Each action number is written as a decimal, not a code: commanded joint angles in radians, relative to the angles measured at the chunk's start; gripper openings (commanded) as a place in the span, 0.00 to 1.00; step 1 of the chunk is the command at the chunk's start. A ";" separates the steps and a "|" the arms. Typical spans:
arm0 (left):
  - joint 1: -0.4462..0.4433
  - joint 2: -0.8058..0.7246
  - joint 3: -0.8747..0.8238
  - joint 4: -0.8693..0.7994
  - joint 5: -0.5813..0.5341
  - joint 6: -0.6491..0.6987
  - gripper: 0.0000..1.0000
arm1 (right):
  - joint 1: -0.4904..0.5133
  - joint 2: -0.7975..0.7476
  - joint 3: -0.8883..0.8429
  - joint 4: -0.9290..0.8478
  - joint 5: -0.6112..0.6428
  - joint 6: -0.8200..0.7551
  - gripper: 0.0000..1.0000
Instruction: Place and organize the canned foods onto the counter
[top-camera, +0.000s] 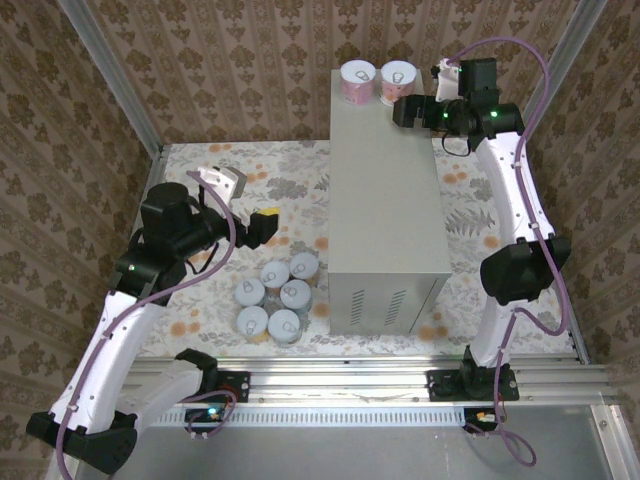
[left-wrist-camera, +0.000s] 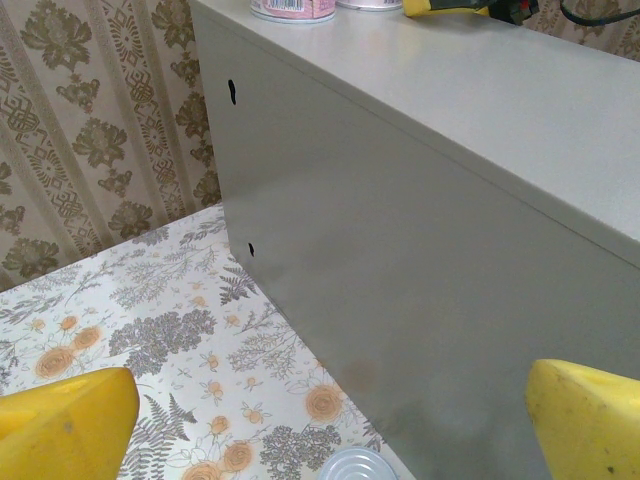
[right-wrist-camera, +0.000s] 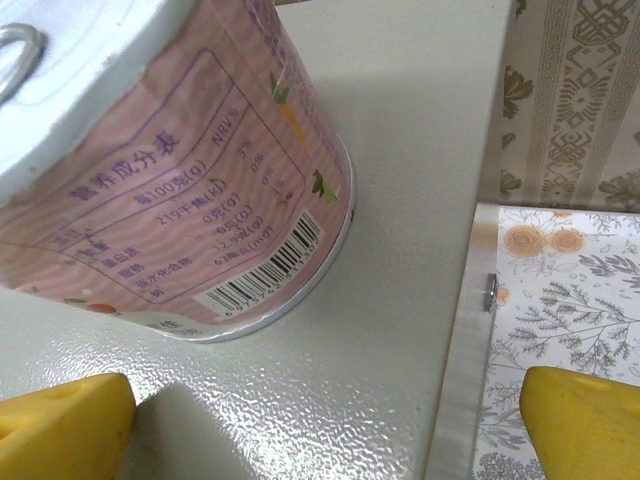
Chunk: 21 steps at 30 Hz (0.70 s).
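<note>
Top external view, nearest first: I see six canned foods (top-camera: 295, 294) clustered on the floral floor (top-camera: 200, 170), just left of the counter (top-camera: 385, 190) at its front end. Beyond them, my left gripper (top-camera: 270, 220) hangs spread wide and empty. Two pink tins (top-camera: 357, 82) stand on the counter's far end, and my right gripper (right-wrist-camera: 322, 420) gapes empty just beside them.

Tabletop (top-camera: 385, 190) is showing plain grey. Tins (top-camera: 358, 82) at its far edge are wearing pink labels, white lids. Floor (top-camera: 468, 218) is running orange-grey floral on white. Right claw (right-wrist-camera: 320, 420) pads (right-wrist-camera: 60, 425) are showing yellow.
</note>
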 joint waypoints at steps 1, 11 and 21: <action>0.004 -0.011 -0.007 0.020 0.006 0.001 1.00 | -0.001 0.039 0.024 -0.043 0.019 0.004 1.00; 0.004 -0.011 -0.007 0.023 0.006 0.004 1.00 | -0.001 0.066 0.069 -0.065 0.019 0.003 1.00; 0.006 -0.012 -0.007 0.024 0.006 0.004 1.00 | -0.001 0.097 0.104 -0.081 0.019 0.003 1.00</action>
